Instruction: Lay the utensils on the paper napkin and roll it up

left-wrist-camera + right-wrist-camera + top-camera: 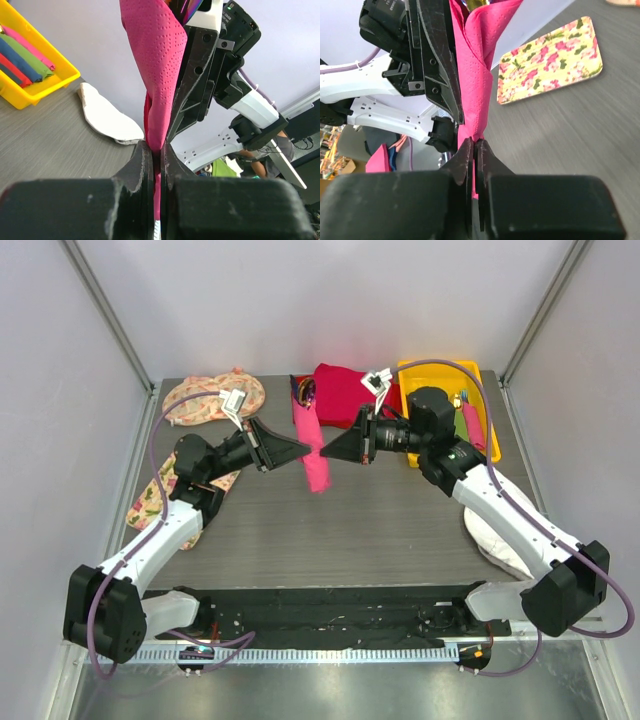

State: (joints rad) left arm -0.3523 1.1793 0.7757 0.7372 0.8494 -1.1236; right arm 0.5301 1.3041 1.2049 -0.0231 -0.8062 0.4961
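The left claw (306,448) and right claw (326,452) are both clenched on the rolled pink napkin (316,472), gripping it from opposite sides over the middle of the surface (350,530). The utensils (305,392) poke from its far end.

The left arm (160,538) and right arm (510,510) are built alike: white links between chunky black joint housings (100,612). The left gripper (306,448) and right gripper (326,453) are black wedges with scuffed matte fingers (140,170). A purple cable (440,362) loops along each arm, with a white tag (233,400) near the wrist. A green light (230,6) glows on the right arm.
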